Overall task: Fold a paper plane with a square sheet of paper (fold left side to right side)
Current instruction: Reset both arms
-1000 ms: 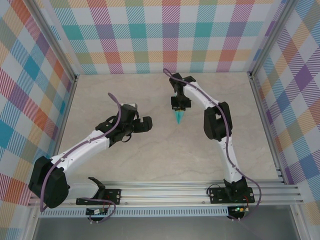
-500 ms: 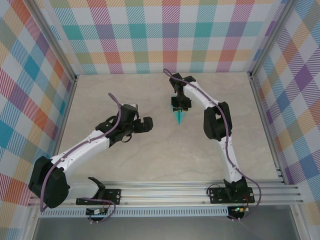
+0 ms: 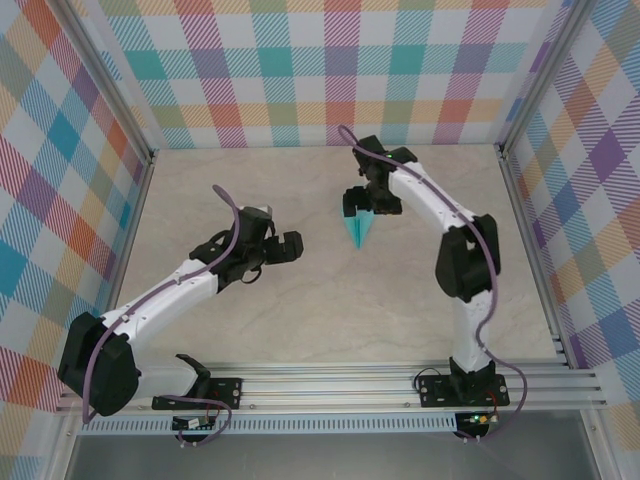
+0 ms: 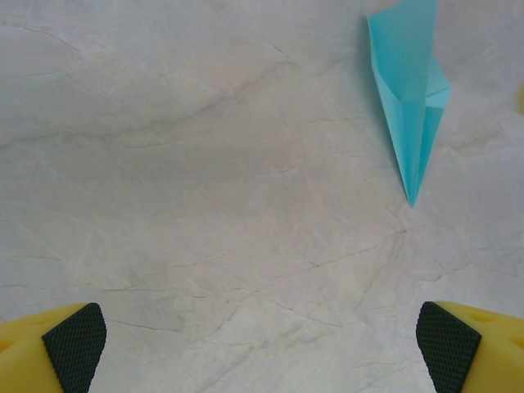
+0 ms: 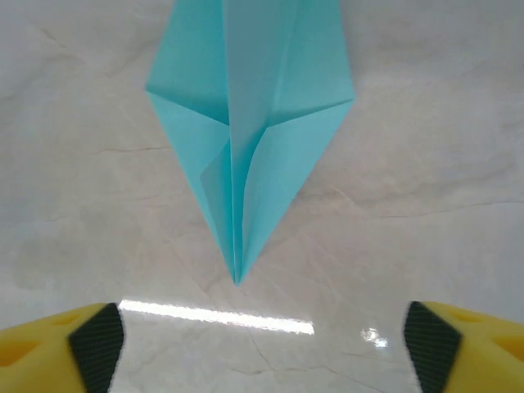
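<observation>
The light-turquoise paper lies folded into a narrow pointed paper plane (image 3: 356, 232) with a centre crease, flat on the table's middle back and pointing toward the arms. My right gripper (image 3: 365, 206) hovers over its wide end, open and empty. In the right wrist view the paper plane (image 5: 246, 139) has its tip just ahead of the right gripper (image 5: 262, 352), clear of the fingertips (image 5: 97, 344). My left gripper (image 3: 285, 246) stands open to the left of it. In the left wrist view the paper plane (image 4: 413, 98) sits upper right, far from the left gripper (image 4: 262, 352).
The marble-patterned table (image 3: 300, 320) is boxed in by checkered walls (image 3: 320, 70) at the back and sides. An aluminium rail (image 3: 330, 385) carrying the arm bases runs along the near edge.
The right arm's elbow has swung out to the right and its gripper has drawn back slightly, uncovering more of the plane. The left arm has barely shifted.
</observation>
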Robot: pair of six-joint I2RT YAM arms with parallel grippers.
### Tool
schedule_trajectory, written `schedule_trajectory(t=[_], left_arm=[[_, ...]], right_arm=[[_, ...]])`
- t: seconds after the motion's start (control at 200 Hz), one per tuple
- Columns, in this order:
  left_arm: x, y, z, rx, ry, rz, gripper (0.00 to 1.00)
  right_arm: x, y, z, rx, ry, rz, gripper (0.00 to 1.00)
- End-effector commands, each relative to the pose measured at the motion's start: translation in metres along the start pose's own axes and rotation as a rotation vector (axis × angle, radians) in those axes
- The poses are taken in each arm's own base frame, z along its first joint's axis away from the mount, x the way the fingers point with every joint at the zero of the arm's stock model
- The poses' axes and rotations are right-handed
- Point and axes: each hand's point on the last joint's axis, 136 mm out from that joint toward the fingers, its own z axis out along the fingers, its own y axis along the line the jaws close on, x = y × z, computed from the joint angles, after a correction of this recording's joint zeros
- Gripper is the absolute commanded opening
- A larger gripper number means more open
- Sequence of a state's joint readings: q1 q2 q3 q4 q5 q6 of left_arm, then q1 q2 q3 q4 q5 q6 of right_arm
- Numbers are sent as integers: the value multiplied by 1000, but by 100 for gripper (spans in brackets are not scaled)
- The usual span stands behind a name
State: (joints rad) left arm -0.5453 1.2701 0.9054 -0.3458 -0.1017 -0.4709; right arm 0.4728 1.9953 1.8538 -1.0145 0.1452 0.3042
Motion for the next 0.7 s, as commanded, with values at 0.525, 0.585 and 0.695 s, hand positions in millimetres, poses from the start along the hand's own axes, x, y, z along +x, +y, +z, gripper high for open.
schedule_trajectory(t=[0.525, 0.585, 0.695], left_arm=[[-96, 108, -71, -428, -571, 93, 100], [-93, 119, -68, -485, -567, 112, 100], [-85, 131, -51, -536, -531, 190, 100]], right_arm=[[59, -171, -70, 190, -741, 188, 100], [68, -187, -55, 204, -753, 216, 100], [75, -201, -28, 217, -742, 228, 100]])
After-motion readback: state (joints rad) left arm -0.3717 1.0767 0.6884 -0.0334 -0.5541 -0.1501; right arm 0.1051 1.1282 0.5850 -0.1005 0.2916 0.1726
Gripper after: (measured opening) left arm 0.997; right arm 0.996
